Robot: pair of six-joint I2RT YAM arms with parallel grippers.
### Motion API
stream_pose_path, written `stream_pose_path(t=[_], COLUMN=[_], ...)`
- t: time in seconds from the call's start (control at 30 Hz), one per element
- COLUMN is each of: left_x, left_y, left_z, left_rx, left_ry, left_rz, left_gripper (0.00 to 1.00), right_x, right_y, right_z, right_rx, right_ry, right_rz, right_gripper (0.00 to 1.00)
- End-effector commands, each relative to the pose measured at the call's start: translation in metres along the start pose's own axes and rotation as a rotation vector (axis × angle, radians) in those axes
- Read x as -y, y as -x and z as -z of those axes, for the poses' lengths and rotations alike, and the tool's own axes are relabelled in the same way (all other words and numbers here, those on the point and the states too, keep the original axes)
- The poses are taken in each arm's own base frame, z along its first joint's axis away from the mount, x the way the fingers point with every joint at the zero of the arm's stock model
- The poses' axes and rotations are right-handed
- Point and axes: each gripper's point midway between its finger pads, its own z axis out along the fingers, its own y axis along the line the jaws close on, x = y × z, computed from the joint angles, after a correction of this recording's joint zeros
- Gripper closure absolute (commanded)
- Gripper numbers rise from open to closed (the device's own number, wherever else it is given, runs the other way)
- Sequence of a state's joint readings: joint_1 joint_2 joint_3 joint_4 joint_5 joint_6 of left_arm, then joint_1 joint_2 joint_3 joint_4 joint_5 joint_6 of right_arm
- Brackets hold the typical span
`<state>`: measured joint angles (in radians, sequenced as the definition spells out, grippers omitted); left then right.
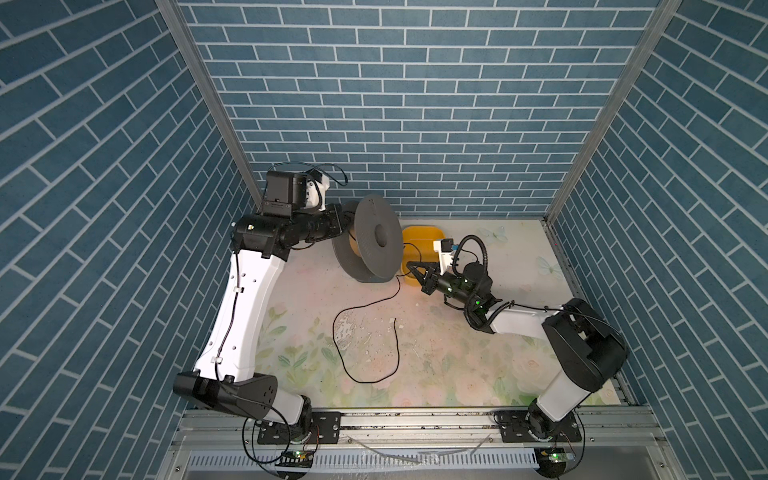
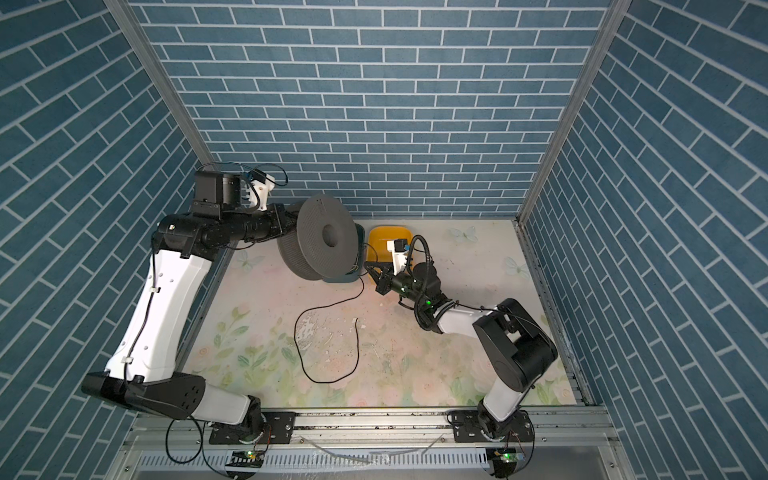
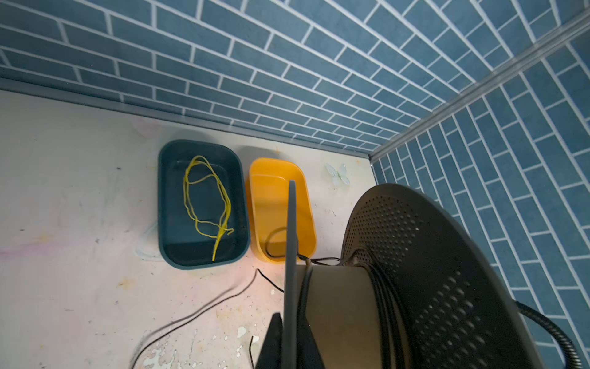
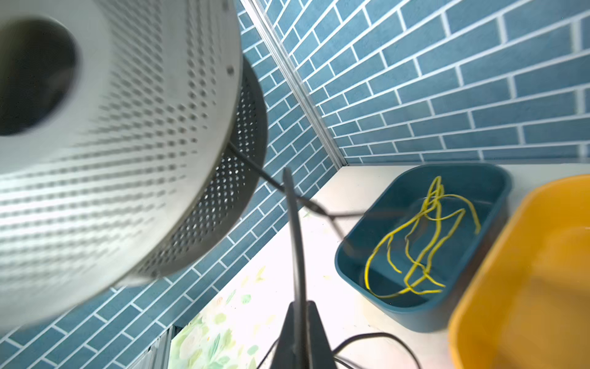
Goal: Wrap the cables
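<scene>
Clamping the grey spool [image 1: 376,235] by its flange in the left end effector [image 3: 289,322], up on edge. Pinching the black cable [image 1: 337,340] in the right end effector [image 1: 411,266], shut tight, just beside the spool. Trailing from the hub down into a loose loop on the tabletop [image 1: 457,365].

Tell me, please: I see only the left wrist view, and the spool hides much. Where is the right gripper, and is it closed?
Observer: The right gripper is closed, just beside the spool and by the yellow tray; the black cord crosses its tips and looks pinched.
Operator: How much cord is not wound yet?
Observer: In both top views one wide loop lies on the table in front of the spool, its free end loose.
</scene>
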<state>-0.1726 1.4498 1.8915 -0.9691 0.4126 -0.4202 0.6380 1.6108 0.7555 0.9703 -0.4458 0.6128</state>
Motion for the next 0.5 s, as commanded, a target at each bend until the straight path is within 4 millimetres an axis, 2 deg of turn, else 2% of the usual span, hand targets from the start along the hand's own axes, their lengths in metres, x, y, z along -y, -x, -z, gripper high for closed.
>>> stream_pose_path(t=[0.0, 0.1, 0.27, 0.47], left_x=[0.001, -0.010, -0.026, -0.043], left_y=[0.016, 0.018, 0.022, 0.024], left_z=[0.027, 0.034, 0.048, 0.058], left_rx=[0.096, 0.117, 0.148, 0.173], left_ry=[0.004, 0.012, 0.052, 0.120], left_rz=[-0.037, -0.016, 0.002, 0.003], left_gripper=[1.00, 1.00, 1.00, 1.00], right_x=[0.014, 0.032, 0.062, 0.099], right_y=[-0.013, -0.012, -0.006, 0.000], right_z=[0.025, 0.047, 0.098, 0.157], right_rx=[-0.103, -0.164, -0.211, -0.222], right_ry=[-0.080, -0.230, -0.480, -0.709], right_rz=[-0.003, 0.007, 0.025, -0.050], right_gripper=[1.00, 1.00, 1.00, 1.00])
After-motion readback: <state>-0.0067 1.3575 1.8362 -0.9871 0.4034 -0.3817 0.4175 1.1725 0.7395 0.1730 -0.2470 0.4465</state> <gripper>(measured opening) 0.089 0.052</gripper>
